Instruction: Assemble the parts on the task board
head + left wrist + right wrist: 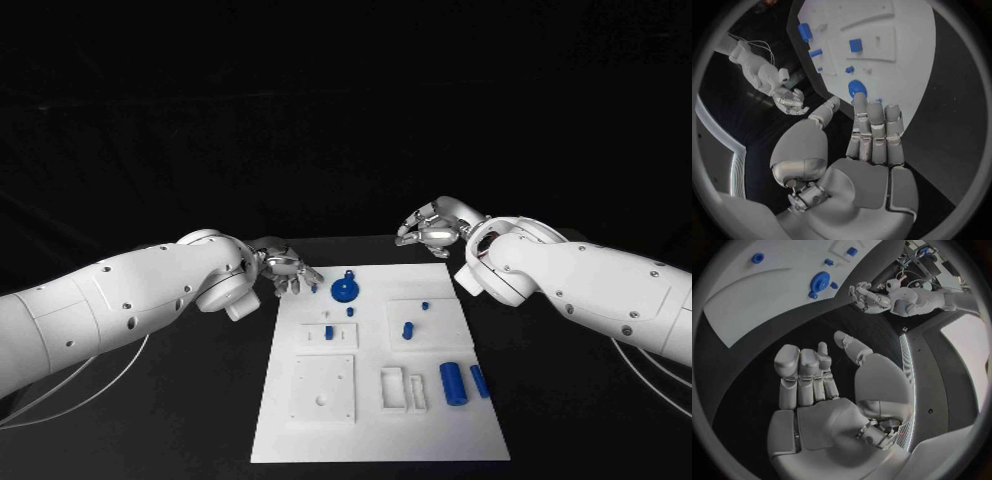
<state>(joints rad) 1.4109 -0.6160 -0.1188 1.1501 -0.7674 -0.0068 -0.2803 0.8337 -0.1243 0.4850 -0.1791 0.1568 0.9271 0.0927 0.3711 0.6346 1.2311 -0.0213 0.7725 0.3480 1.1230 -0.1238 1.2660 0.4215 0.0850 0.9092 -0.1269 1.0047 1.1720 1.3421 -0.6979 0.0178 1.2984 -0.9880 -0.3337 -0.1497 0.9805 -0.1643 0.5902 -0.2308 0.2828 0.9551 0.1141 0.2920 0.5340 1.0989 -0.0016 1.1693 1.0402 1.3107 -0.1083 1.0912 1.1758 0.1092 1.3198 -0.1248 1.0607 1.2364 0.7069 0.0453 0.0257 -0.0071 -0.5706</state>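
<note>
While both hands (289,270) (430,228) hover empty, fingers apart, wrist views reveal bare palms.

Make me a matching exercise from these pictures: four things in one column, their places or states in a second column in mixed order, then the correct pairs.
Things:
1. left hand
2. right hand
3. round blue part
4. two blue cylinders

Places or states:
A. lying side by side, near right of the task board
B. open, beyond the board's far right corner
C. open, at the board's far left corner
D. on the board's far edge

Pairs: 1-C, 2-B, 3-D, 4-A
</note>
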